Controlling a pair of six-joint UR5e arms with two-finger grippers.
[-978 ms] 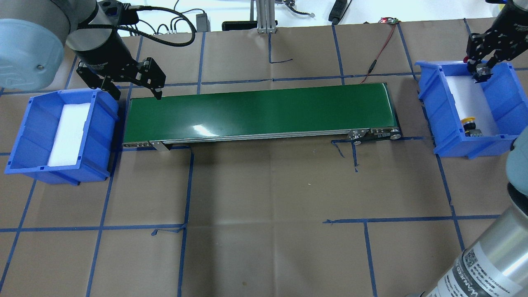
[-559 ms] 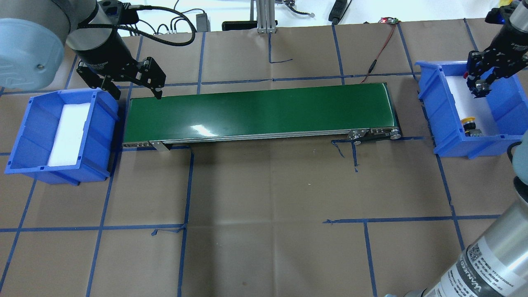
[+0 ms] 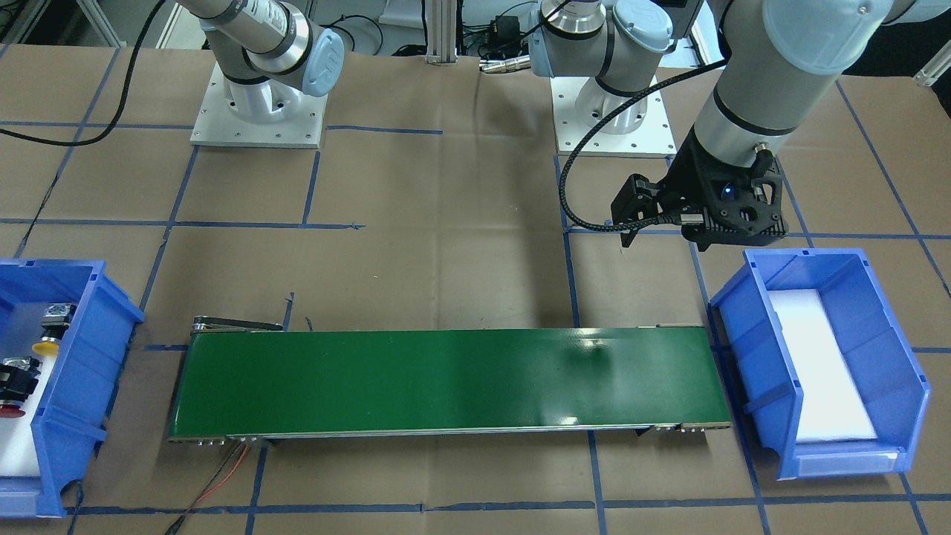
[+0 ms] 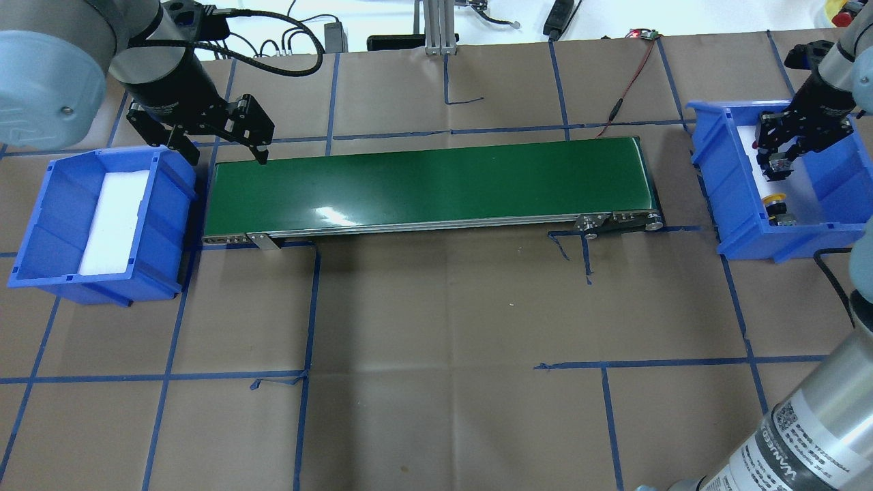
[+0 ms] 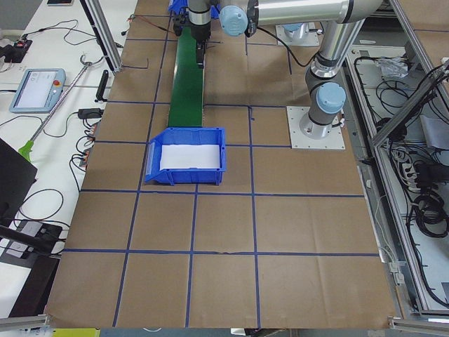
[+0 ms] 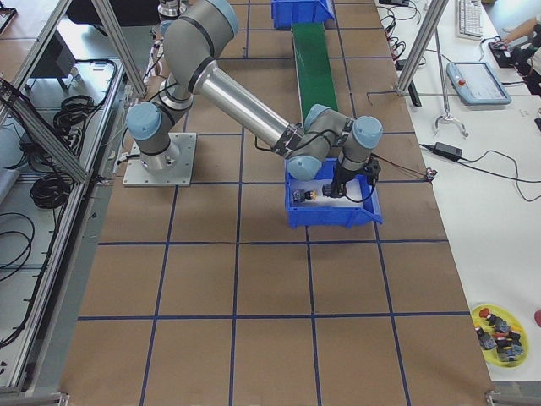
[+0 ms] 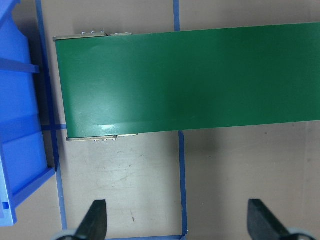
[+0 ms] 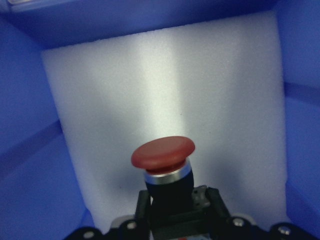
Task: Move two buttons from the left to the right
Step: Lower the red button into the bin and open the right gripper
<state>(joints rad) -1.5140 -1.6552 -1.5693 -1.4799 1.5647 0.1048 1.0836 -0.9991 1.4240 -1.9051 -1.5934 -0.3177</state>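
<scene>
The red button (image 8: 163, 151) sits between the fingers of my right gripper (image 4: 774, 162), which is shut on its black body and holds it low inside the right blue bin (image 4: 724, 174), above the white foam. In the front-facing view its red cap (image 3: 7, 407) shows at the far left edge. The yellow button (image 4: 774, 200) lies on the foam at the bin's near end, close to the gripper; it also shows in the front-facing view (image 3: 46, 345). My left gripper (image 4: 227, 155) is open and empty, above the left end of the green conveyor belt (image 4: 430, 181).
The left blue bin (image 4: 41, 225) holds only white foam. The left wrist view shows the belt's end (image 7: 185, 80) and brown paper with blue tape lines. A red wire (image 4: 631, 82) runs off the belt's far right corner.
My right gripper has carried the red button from the bin's far rim toward the near side and lower into the bin, closer to the yellow button. The left arm has not moved.
</scene>
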